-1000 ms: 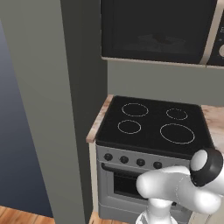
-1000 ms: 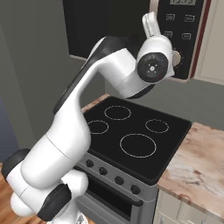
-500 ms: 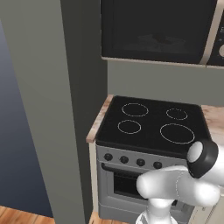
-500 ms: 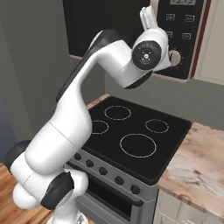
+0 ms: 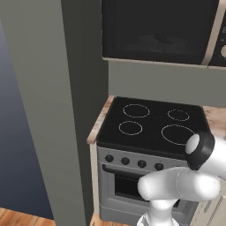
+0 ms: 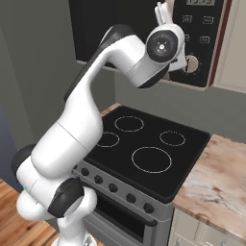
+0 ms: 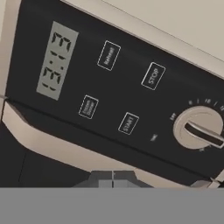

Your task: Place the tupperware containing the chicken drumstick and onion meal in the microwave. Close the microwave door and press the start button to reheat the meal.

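Note:
The microwave (image 5: 159, 31) hangs above the stove with its black glass door (image 5: 150, 24) closed; the pale bar handle (image 7: 61, 146) runs beside the dark button panel (image 7: 131, 83). My gripper (image 7: 113, 178) is shut with nothing in it and hovers close in front of that panel, just below the START button (image 7: 128, 123). In the right base view the gripper (image 6: 162, 12) is raised at the panel's (image 6: 202, 33) left edge. The tupperware, the drumstick and the onion are hidden.
A STOP button (image 7: 153, 75), a display (image 7: 56, 61) and a round dial (image 7: 199, 130) share the panel. Below is the black-topped stove (image 5: 152, 126) with knobs, a marbled counter (image 6: 218, 178) to its right and a tall grey panel (image 5: 53, 110) to its left.
The hand has risen a little and shifted left along the microwave front, closer to the button panel. The base and the stove have not moved.

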{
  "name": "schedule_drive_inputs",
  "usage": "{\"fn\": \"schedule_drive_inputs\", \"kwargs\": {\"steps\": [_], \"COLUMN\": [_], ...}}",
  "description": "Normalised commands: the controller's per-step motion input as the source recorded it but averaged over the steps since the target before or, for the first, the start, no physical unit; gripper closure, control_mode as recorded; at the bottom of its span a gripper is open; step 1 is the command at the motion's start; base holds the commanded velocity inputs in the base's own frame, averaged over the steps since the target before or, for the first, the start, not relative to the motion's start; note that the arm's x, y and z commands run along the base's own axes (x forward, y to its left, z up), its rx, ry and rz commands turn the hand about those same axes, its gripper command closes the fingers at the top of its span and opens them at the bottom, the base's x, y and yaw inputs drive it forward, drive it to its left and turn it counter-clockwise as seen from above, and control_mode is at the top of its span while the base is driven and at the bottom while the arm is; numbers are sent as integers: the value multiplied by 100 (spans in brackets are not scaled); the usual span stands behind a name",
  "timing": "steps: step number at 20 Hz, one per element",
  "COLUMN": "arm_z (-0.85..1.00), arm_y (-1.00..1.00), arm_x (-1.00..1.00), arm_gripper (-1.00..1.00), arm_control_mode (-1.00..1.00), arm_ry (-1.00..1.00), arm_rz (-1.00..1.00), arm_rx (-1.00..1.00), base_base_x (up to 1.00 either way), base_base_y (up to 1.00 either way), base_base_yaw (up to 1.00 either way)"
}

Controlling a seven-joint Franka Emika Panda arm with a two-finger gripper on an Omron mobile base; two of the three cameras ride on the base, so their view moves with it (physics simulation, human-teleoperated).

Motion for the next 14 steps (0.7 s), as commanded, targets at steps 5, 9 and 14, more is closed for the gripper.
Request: {"fn": "schedule_drive_inputs", "kwargs": {"steps": [5,9,14], "arm_z": [-7,0,0], "arm_y": [-13,-24,-20], "arm_x": [22,17,20], "arm_gripper": [100,100,100], "arm_control_mode": [-100,-100,-100], "arm_ry": [0,0,4], "arm_rz": [0,0,1], "arm_rx": [6,9,10], "base_base_x": [0,0,0], "base_base_y": [0,0,0], "base_base_yaw": [0,0,0]}}
